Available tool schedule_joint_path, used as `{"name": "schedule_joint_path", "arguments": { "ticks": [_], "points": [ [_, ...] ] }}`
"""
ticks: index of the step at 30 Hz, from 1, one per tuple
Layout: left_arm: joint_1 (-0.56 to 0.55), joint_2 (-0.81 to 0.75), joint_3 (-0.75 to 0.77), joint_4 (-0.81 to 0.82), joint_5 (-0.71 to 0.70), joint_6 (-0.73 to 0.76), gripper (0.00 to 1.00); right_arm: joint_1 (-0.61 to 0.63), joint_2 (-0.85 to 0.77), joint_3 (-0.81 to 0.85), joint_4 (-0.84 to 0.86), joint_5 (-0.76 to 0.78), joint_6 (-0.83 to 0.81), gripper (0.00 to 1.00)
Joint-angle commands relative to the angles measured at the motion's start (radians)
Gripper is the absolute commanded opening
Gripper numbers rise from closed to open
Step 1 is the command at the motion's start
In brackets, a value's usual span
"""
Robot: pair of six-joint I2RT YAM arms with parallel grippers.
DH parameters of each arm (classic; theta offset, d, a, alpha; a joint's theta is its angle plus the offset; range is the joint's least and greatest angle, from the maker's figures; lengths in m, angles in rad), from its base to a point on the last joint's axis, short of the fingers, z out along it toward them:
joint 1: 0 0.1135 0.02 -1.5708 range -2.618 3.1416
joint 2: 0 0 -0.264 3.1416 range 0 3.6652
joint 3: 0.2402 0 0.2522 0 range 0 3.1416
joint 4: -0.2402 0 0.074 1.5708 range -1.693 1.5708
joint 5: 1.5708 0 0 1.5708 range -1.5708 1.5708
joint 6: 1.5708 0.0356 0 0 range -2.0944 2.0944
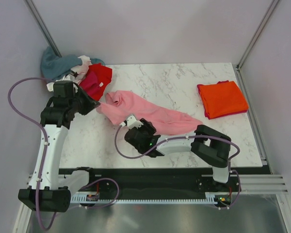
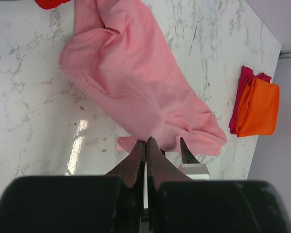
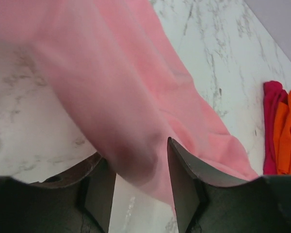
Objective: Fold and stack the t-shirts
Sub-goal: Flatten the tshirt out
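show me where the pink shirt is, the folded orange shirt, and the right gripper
pink shirt [image 1: 150, 112], top external view, on the middle of the spread cloth.
folded orange shirt [image 1: 222, 98], top external view, on the centre of its top face.
right gripper [image 3: 138, 182], right wrist view, midway between the jaws, where pink cloth sits.

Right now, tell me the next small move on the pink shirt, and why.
Probably close the right gripper: its fingers stand apart with a fold of the pink shirt between them. The shirt lies crumpled and unfolded on the table, and the left gripper is shut on a corner of it, holding that up, so only the right has yet to grip it.
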Motion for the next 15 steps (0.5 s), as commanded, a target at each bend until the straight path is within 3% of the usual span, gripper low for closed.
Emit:
{"name": "schedule_joint_path", "arguments": {
  "ticks": [1, 8, 15],
  "points": [
    [0.022, 0.013, 0.057, 0.032, 0.016, 0.052, 0.02, -0.026, -0.098, -0.096, 0.009, 0.128, 0.09, 0.52],
    [0.036, 0.023, 0.078, 0.031, 0.015, 0.055, 0.02, -0.154, -0.201, -0.232, -0.103, 0.21, 0.249, 0.45],
    [0.072, 0.029, 0.082, 0.031, 0.018, 0.06, 0.02, -0.322, -0.343, -0.294, -0.378, 0.247, 0.512, 0.45]
  ]
}}
